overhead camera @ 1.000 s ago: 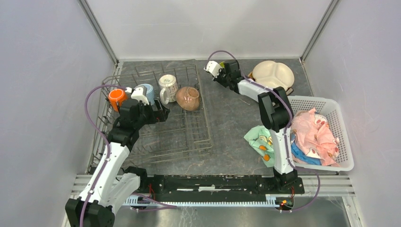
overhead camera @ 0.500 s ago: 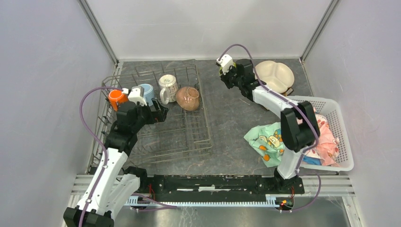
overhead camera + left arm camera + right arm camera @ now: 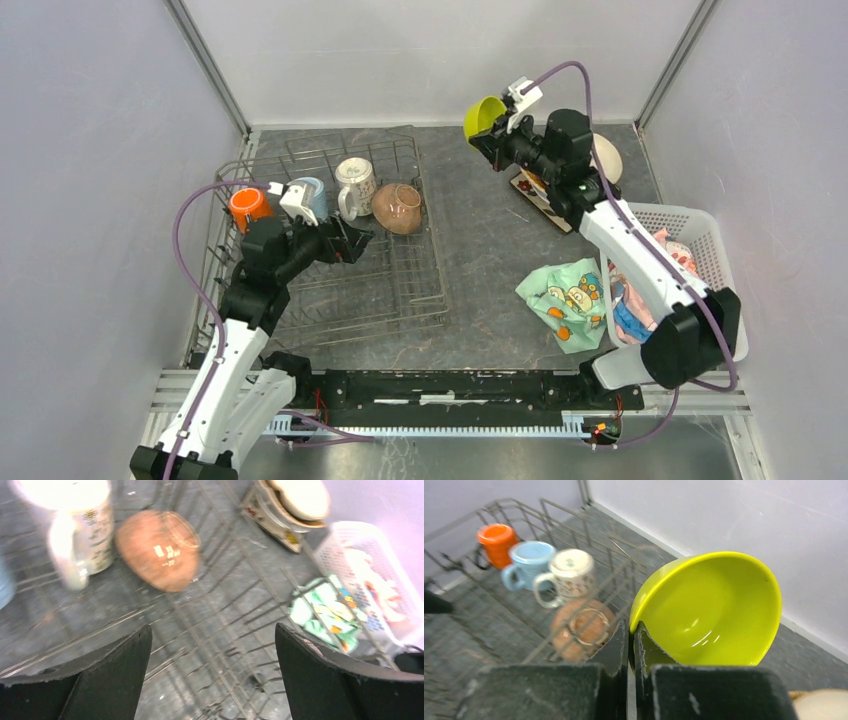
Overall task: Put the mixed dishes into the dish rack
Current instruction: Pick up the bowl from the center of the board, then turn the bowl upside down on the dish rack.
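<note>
My right gripper (image 3: 497,133) (image 3: 630,630) is shut on the rim of the lime-green bowl (image 3: 484,116) (image 3: 714,610), held tilted in the air to the right of the dish rack (image 3: 437,270) (image 3: 549,515). Along the rack's far end stand an orange mug (image 3: 246,205) (image 3: 497,542), a light-blue mug (image 3: 311,190) (image 3: 531,560), a white patterned mug (image 3: 354,183) (image 3: 82,530) and an upturned tan bowl (image 3: 399,208) (image 3: 157,547). My left gripper (image 3: 360,240) (image 3: 212,629) hovers open over the rack's wires, holding nothing. A cream plate (image 3: 605,155) (image 3: 300,500) tops a stack at the back right, partly hidden by my right arm.
A teal patterned cloth (image 3: 560,300) (image 3: 325,612) lies on the table between the rack and a white perforated basket (image 3: 690,212). The basket holds a pink cloth (image 3: 672,250). Grey walls close in the back and sides.
My right arm has lifted the lime-green bowl off the table and carries it higher. My left gripper has drifted a little to the right over the rack, still open.
</note>
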